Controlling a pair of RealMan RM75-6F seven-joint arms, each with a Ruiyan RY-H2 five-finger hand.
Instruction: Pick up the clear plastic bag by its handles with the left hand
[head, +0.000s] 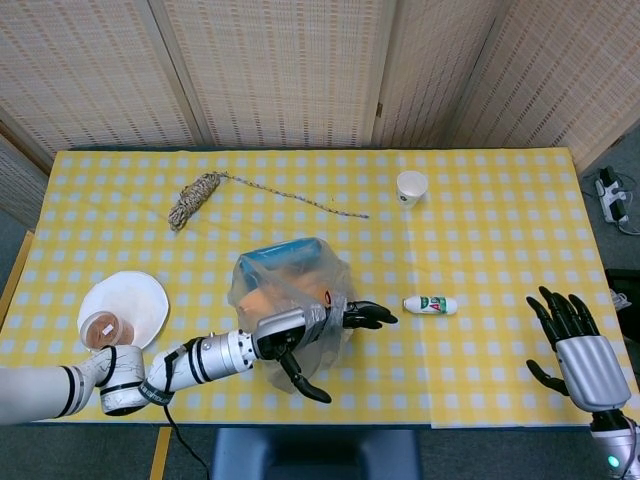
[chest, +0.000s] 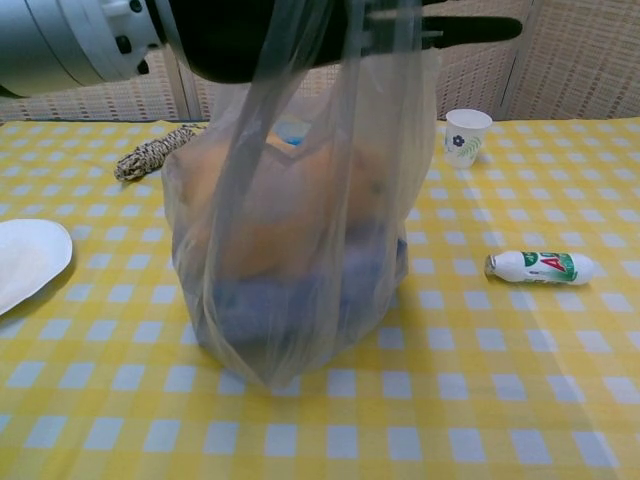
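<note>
A clear plastic bag (head: 290, 290) (chest: 300, 250) with orange and blue things inside stands near the table's front middle. Its handles are drawn up around my left hand (head: 300, 335) (chest: 300, 30), which holds them above the bag while some fingers stick out to the right. In the chest view the bag's bottom still rests on the checked cloth and the film is pulled taut upward. My right hand (head: 575, 345) hovers at the table's front right corner, fingers spread, holding nothing.
A small white bottle (head: 430, 304) (chest: 540, 266) lies right of the bag. A paper cup (head: 411, 187) (chest: 466, 134) stands at the back right, a coiled rope (head: 196, 199) (chest: 150, 155) at the back left, and a white plate (head: 125, 310) with a small cup front left.
</note>
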